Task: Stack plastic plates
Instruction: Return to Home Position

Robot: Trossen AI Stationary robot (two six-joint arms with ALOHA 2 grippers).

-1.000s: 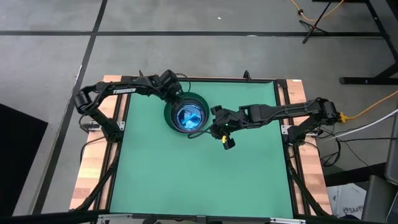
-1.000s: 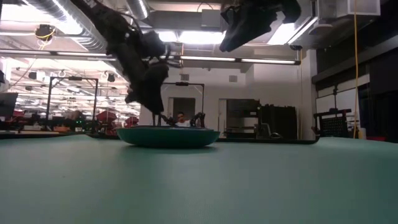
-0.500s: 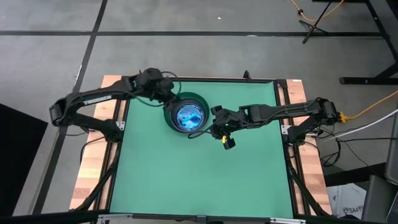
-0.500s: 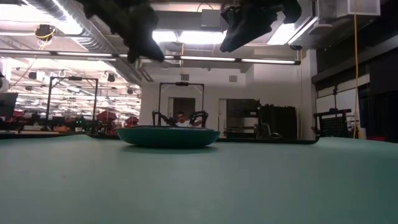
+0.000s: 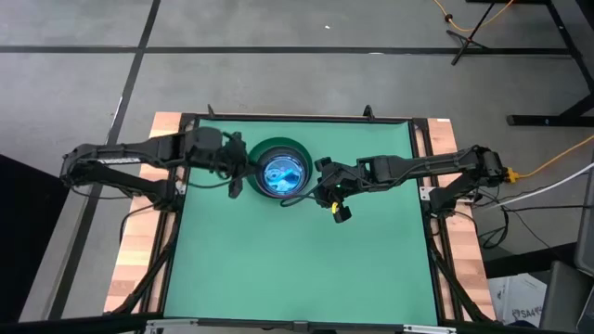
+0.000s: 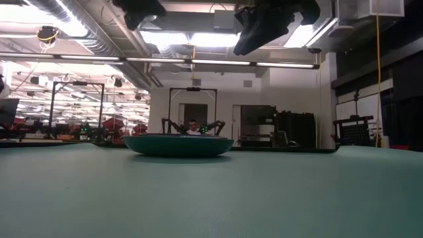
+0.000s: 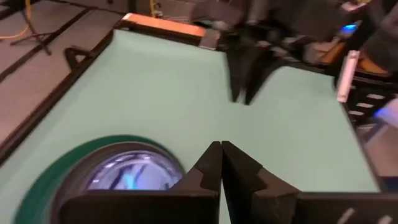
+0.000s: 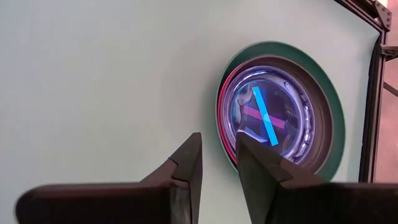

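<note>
The plastic plates sit in one stack [image 5: 281, 172] at the table's far middle. A large dark green plate [image 8: 334, 106] is at the bottom and a dark grey plate [image 8: 314, 134] lies in it. Translucent pink and cyan ones [image 8: 261, 115] lie on top. My left gripper [image 7: 221, 149] is shut with nothing in it, in the air just left of the stack [image 5: 234, 184]. My right gripper [image 8: 217, 149] hangs above the stack's right near rim [image 5: 302, 195], its fingers a little apart with nothing between them.
The green mat [image 5: 297, 260] lies bare over the near half of the table. A black frame [image 5: 422, 158] and wooden side strips [image 5: 139, 250] border it. In the low view both grippers hang high above the stack [image 6: 178, 144].
My left gripper has lifted off the stack's far left rim. It has drawn back toward the table's left edge and a little toward the near side, and has risen well above the plates. The stack and my right gripper have stayed where they were.
</note>
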